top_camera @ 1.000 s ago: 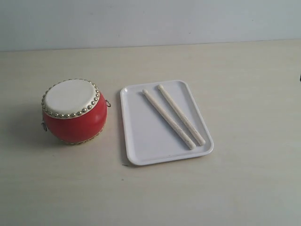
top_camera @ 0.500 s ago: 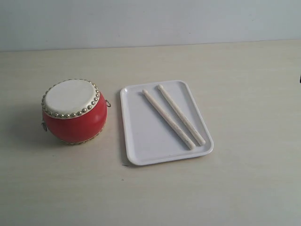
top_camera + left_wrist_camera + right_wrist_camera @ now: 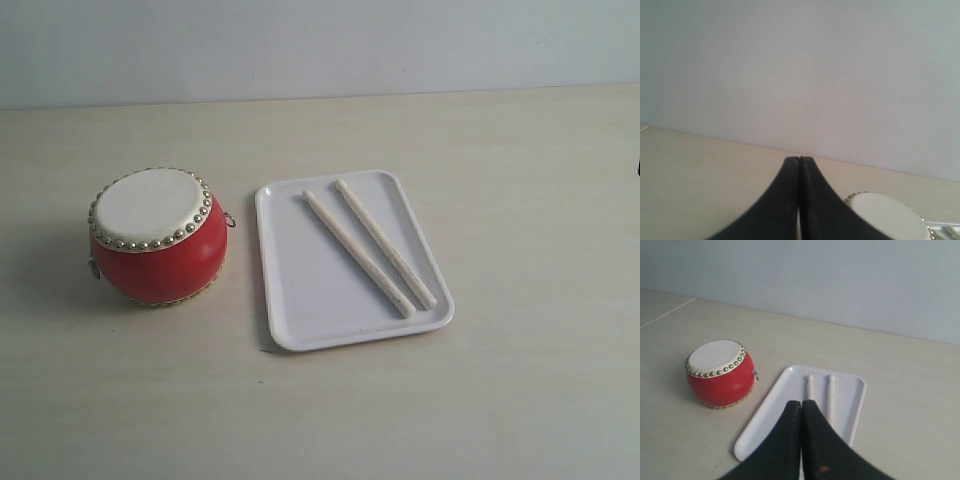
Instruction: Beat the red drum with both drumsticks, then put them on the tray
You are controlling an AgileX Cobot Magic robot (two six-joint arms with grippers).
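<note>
Cream drumsticks [image 3: 359, 254] side by side on tray [image 3: 300, 290]; left gripper [image 3: 798, 161], right gripper [image 3: 801, 403] pinched closed, empty. Risk: grabbing one stick knocks its neighbour.

The right pincer [image 3: 801, 403], closed and empty, is held up short of the tray [image 3: 774, 412]; both drumsticks [image 3: 830, 395] lie there, seemingly parallel; the red drum [image 3: 720, 380] stands beside it.

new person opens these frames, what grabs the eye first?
The glossy red drum with its cream skin and brass studs, standing on the left of the pale table in the exterior view. Next, the white tray to its right, apart from it, with the two drumsticks lying side by side at a slant inside. The left pincer and right pincer are both shut and empty, touching nothing.
</note>
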